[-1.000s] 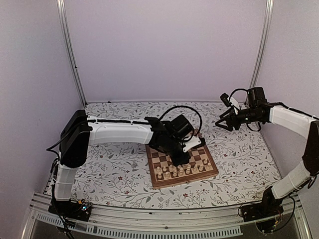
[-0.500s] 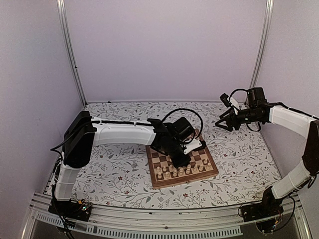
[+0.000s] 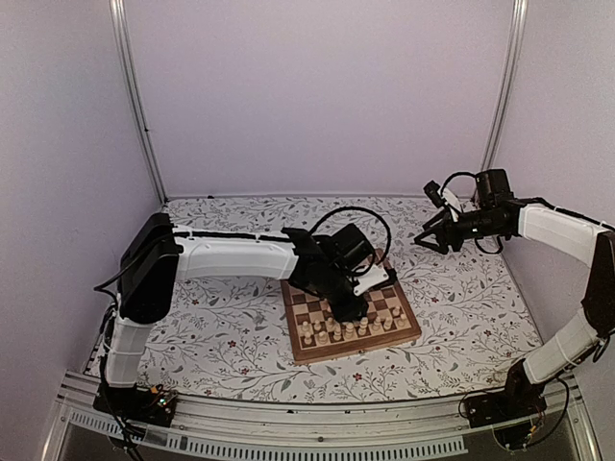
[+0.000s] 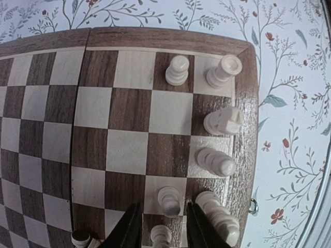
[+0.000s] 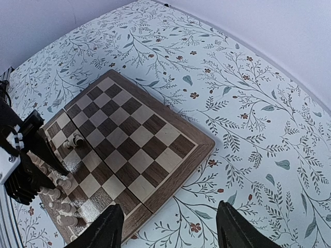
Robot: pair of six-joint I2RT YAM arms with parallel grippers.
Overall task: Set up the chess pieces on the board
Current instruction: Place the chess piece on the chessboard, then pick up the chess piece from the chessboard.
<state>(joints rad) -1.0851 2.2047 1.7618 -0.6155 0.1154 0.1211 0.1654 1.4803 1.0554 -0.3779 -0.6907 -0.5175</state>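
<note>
The board (image 3: 396, 305) lies at the table's middle. Several cream chess pieces (image 3: 332, 331) stand in its near rows. In the left wrist view pieces line the board's right edge: a rook (image 4: 223, 71), a knight (image 4: 223, 121), a bishop (image 4: 214, 161) and a tall piece (image 4: 217, 214). Pawns stand beside them (image 4: 177, 70). My left gripper (image 4: 163, 230) is open low over the board, a pawn (image 4: 161, 236) between its fingers with gaps on both sides, another pawn (image 4: 169, 200) just beyond the tips. My right gripper (image 5: 170, 232) is open and empty, high above the tabletop beyond the board's far right corner.
The floral tabletop (image 3: 231, 331) surrounds the board. The board (image 5: 129, 150) and my left arm (image 5: 20, 160) show in the right wrist view, with more pieces (image 5: 72, 142) by the arm. Purple walls and metal posts (image 3: 135, 106) enclose the table.
My left gripper has opened wider over the board's near rows. My right arm has not moved.
</note>
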